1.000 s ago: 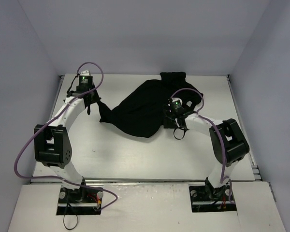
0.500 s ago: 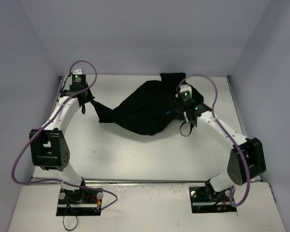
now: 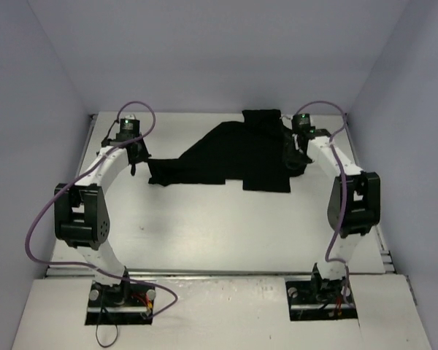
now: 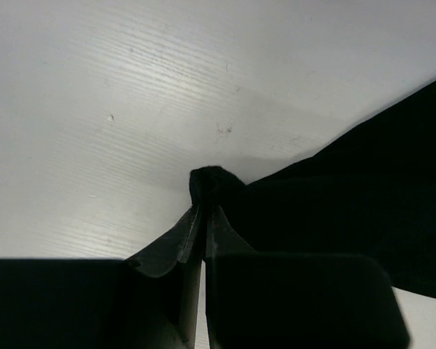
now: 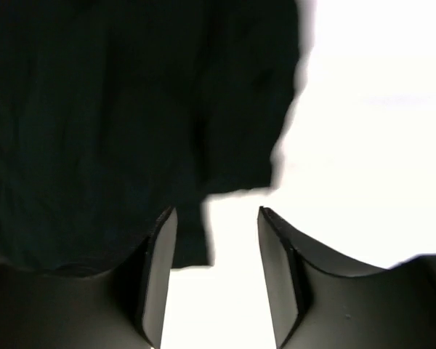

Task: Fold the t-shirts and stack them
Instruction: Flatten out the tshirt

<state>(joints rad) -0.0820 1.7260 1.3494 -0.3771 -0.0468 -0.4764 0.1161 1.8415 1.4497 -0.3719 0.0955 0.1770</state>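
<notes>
**Left jaws:** closed, pinching a small tuft of the black t-shirt (image 4: 349, 196) between the fingertips (image 4: 167, 247). In the left wrist view the tuft stands just past the tips at frame centre. From there the fabric fans out to the right edge of the frame. The bench (image 4: 131, 109) fills the upper and left part of that view, white and faintly ribbed.

**Right jaws:** apart, nothing between them. In the right wrist view the gap shows mostly bright bench (image 5: 378, 145), with the edge of the t-shirt at its left side. The finger at lower left (image 5: 156, 269) overlaps the edge of the t-shirt (image 5: 94, 109). Whether it touches the cloth cannot be told. The fabric fills the upper left of that frame, and its ragged edge runs down the middle.

**Top view:** the t-shirt (image 3: 233, 153) lies spread on the bench (image 3: 204, 226) in the upper middle of the frame.
- Its left corner is drawn to a point at the left jaws.
- Its right edge lies just beside the right jaws.
- A narrow part reaches towards the top of the frame, close to the bench's far edge.
- A squarer part hangs lower at the right.
- The lower edge is stepped.

**Arms:** the left arm (image 3: 102, 168) curves up the left side of the frame. The right arm (image 3: 343, 182) curves up the right side, its wrist near the upper right corner of the bench. A purple cable (image 3: 40, 226) loops along each arm. Pale grey-violet walls (image 3: 219, 51) close in the bench on three sides.
</notes>
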